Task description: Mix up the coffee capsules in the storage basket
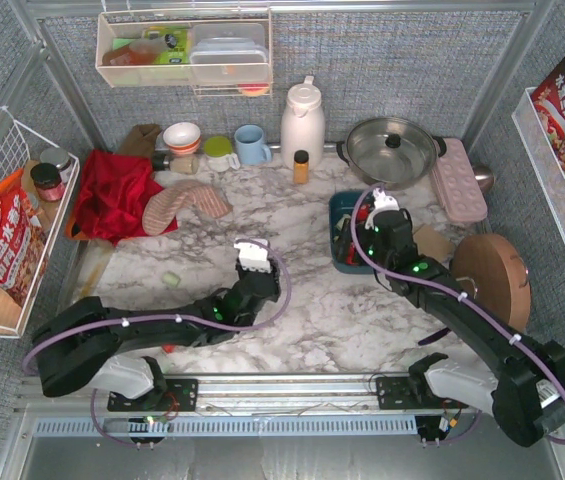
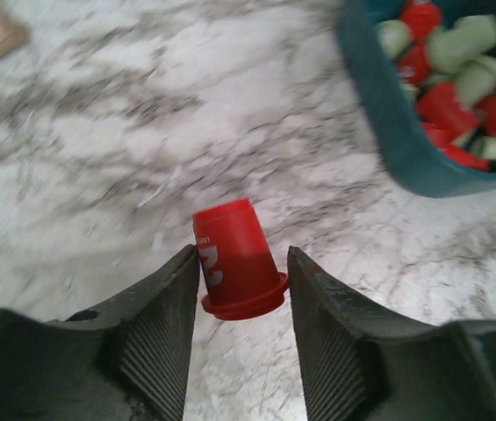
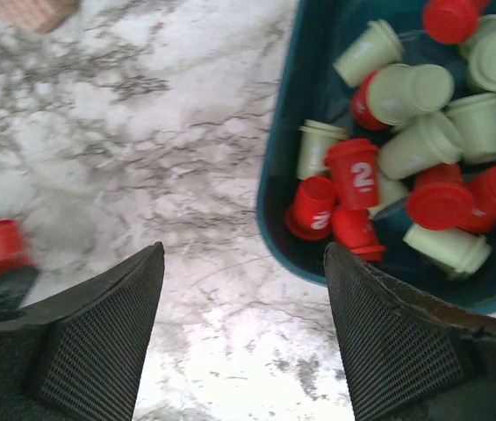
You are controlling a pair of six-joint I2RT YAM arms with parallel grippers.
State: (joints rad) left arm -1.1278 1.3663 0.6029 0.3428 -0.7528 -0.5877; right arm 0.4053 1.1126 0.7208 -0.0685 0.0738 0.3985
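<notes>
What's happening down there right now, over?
Left gripper half open around red capsule. Right gripper open by storage basket, capsules inside. Nothing in the way.

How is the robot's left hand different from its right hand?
The left gripper is half open around a red capsule, while the right gripper is open and holds nothing. The left gripper is over the bare table, apart from the basket, while the right gripper hangs right at the basket's rim. Both have dark, ribbed fingers.

Marble tabletop (image 1: 312, 305), grey fabric walls (image 1: 382, 60), wire shelf (image 1: 22, 130)
</notes>
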